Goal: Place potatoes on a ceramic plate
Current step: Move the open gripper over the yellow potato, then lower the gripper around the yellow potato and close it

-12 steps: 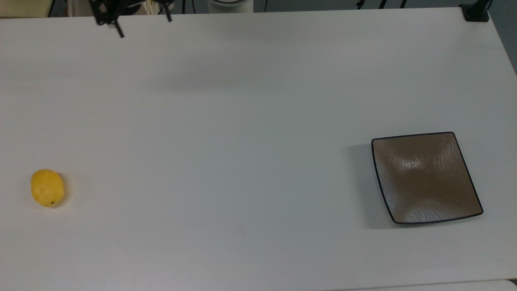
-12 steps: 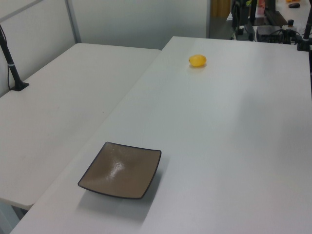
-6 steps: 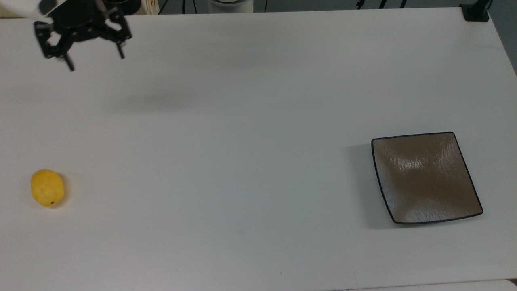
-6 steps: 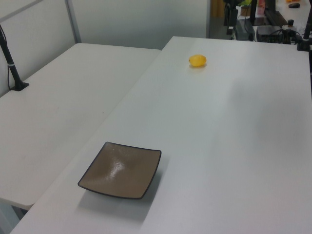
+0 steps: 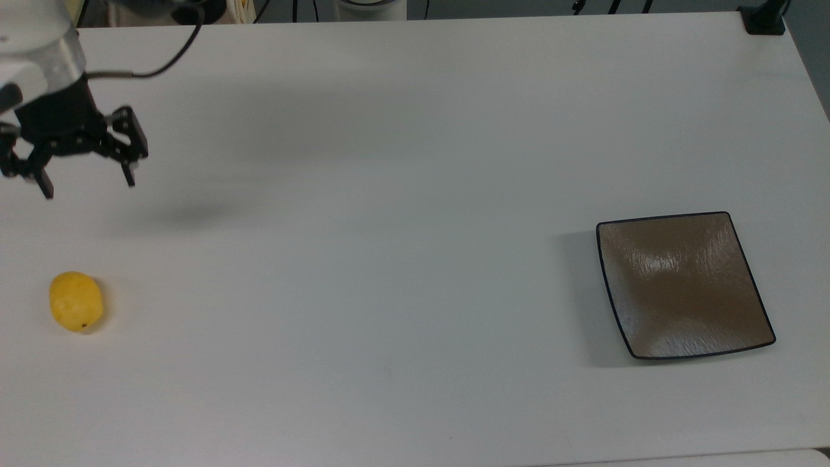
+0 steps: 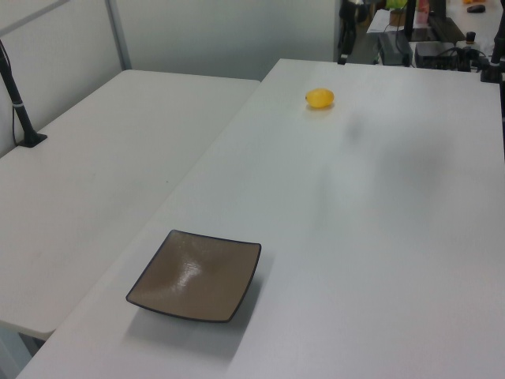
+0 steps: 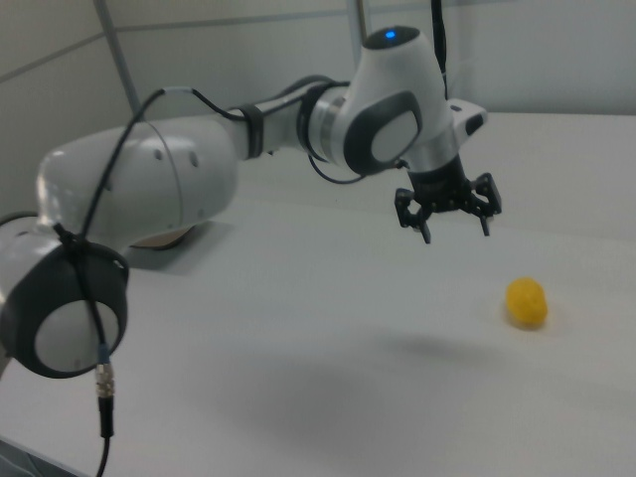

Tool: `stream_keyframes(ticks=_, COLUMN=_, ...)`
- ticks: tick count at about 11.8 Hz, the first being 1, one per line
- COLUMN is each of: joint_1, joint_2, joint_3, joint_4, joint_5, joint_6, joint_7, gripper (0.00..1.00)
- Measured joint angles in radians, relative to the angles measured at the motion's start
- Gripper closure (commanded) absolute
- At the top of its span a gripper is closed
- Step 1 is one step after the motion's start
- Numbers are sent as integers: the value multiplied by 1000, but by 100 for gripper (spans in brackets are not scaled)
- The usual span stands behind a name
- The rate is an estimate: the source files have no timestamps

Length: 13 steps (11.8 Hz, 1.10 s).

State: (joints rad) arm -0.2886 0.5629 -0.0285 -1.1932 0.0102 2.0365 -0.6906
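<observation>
Potato (image 5: 76,301) lies alone at the lower left of the top view, on the bare tabletop (image 5: 389,194), well apart from the plate (image 5: 684,285) at the right. It looks small, firm and smooth, likely light and prone to roll, so a grip across its short middle seems safest. Gripper (image 5: 86,181) hangs in the upper left, above the potato in frame, fingers (image 5: 130,176) apart and empty.

Small yellow oval potato (image 5: 76,301) lying on white table, well apart from empty, square, glossy brown-grey, dark-rimmed ceramic plate (image 5: 684,285).
</observation>
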Motion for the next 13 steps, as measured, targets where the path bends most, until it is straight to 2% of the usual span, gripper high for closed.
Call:
stream_keyframes(ticks=3, joint_1=-23, joint_2=135, joint_3=1, joint_4=59, joint_5=0, joint_6=152, joint_7=0, gripper=2)
stream_keyframes(ticks=7, joint_1=-44, joint_2=256, joint_3=4, joint_4=71, joint_5=0, joint_6=363, joint_7=0, gripper=2)
stream_keyframes(ticks=13, joint_1=-52, joint_2=355, joint_3=6, joint_4=81, joint_5=0, joint_6=555, joint_7=0, gripper=2)
